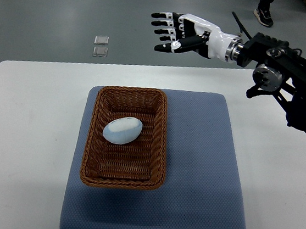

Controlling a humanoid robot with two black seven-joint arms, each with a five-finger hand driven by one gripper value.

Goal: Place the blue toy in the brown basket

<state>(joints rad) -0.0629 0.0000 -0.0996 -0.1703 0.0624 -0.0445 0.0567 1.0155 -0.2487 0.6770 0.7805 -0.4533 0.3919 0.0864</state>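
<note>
My right hand (pixel 176 32) hangs in the air beyond the far edge of the table, its arm (pixel 291 69) reaching in from the right side of the picture. The fingers (pixel 162 24) are spread and stretched out toward the left, the thumb set a little under them, and they hold nothing. The hand is well apart from everything on the table. Below and nearer to me lies the white table (pixel 23 133), and on it a blue-grey mat (pixel 202 164) that covers the middle. The brown basket (pixel 126 138), woven and rectangular, sits on the left part of that mat, its long side running away from me. The blue toy (pixel 122 130), a pale, smooth egg-shaped thing, lies inside the basket on its floor, in the middle toward the far half, tilted slightly on the diagonal. Past the table on the grey floor are two small clear squares (pixel 100 46), one just behind the other, and at the top edge a person's dark shoe (pixel 263 16) shows.
</note>
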